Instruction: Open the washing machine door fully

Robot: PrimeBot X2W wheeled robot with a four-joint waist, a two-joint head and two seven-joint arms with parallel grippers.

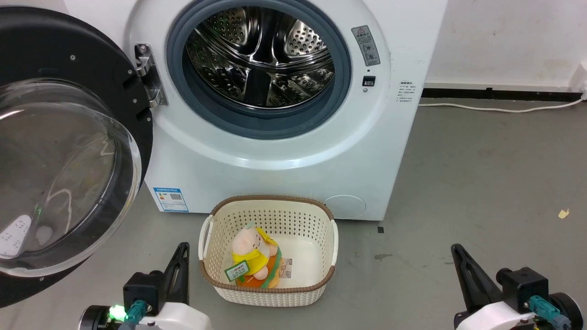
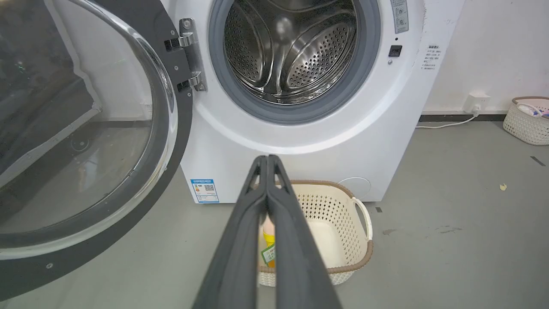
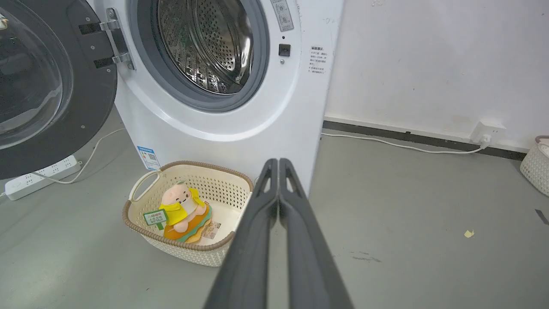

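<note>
The white washing machine faces me with its steel drum exposed inside the grey gasket. The washing machine door, black-rimmed with a bulging glass bowl, hangs swung wide to the left on its metal hinge; the door and hinge also appear in the left wrist view, and the door in the right wrist view. My left gripper sits low at the lower left, shut and empty, fingers pressed together. My right gripper rests at the lower right, also shut and empty.
A cream perforated basket with a plush toy stands on the grey floor in front of the machine, between my grippers. A white power strip and cable lie left of the machine. Another basket stands by the right wall, by a wall socket.
</note>
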